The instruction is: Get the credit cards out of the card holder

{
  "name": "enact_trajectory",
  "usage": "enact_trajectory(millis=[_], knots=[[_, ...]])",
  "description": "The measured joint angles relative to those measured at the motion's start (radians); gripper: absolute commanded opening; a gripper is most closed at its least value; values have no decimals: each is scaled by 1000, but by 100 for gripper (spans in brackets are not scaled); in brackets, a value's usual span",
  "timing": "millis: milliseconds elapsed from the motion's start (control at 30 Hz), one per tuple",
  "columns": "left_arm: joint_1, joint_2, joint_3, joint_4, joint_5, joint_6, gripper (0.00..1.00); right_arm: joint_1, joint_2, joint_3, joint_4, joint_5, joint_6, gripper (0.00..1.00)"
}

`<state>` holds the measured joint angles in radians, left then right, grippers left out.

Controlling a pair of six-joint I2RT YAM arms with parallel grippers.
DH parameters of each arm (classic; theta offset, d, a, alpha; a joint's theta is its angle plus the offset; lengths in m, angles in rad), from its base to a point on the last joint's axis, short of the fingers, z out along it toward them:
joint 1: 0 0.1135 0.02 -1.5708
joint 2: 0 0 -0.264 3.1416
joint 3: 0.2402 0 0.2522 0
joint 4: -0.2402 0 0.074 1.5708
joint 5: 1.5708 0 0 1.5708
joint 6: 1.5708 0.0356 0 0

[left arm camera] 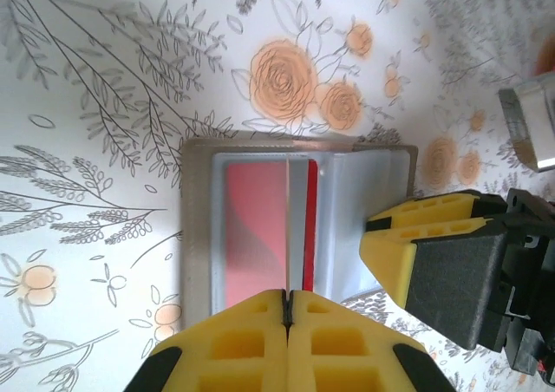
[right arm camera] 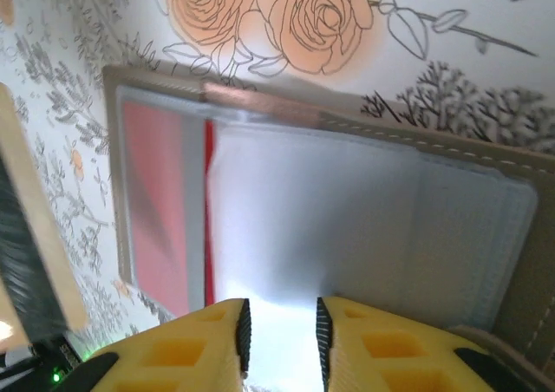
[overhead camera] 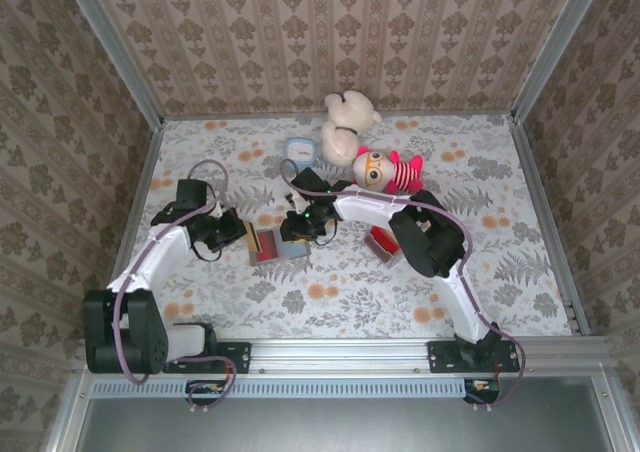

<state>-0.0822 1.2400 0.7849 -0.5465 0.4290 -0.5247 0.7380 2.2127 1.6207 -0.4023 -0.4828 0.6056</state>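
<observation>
Left gripper [left arm camera: 288,310]: jaws together, seemingly pinching edge of red credit card [left arm camera: 256,227]. Card holder [left arm camera: 373,171]: open flat on floral table [left arm camera: 87,106], between both grippers. Right gripper [right arm camera: 279,336]: jaws slightly apart over other panel. Let go of holder; pass card to right gripper.

A: Table [overhead camera: 500,262]?
B: Flat, covered in a floral print of orange roses and grey leaves.
A: Lying on it?
B: Grey card holder [overhead camera: 280,244], open flat, red card [left arm camera: 256,227] in 1 panel. Behind the holder, a light blue box [overhead camera: 300,152]. Farther back-right, 2 plush toys: white bear [overhead camera: 347,124], red-striped doll [overhead camera: 385,170]. Right of the holder, red tray [overhead camera: 388,256].
</observation>
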Motion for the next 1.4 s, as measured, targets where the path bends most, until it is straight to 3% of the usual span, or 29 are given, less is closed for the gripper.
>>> enact_trajectory(millis=[100,233,400,600,800,1133,1400], knots=[[0,-61,8,-6,6,0,0,-12,-71,-52,32,-2,10,52],[5,-104,8,54,95,-49,0,-27,-199,-124,150,-37,31,66],[5,-93,8,200,255,-157,0,-37,-286,-170,304,-127,65,73],[5,-37,6,381,424,-278,0,-68,-297,-267,521,-253,191,74],[5,16,-5,543,529,-375,0,-105,-284,-283,692,-328,318,62],[5,40,-8,608,592,-403,0,-128,-282,-316,826,-383,423,41],[5,40,-17,599,598,-391,0,-134,-267,-317,833,-397,435,10]])
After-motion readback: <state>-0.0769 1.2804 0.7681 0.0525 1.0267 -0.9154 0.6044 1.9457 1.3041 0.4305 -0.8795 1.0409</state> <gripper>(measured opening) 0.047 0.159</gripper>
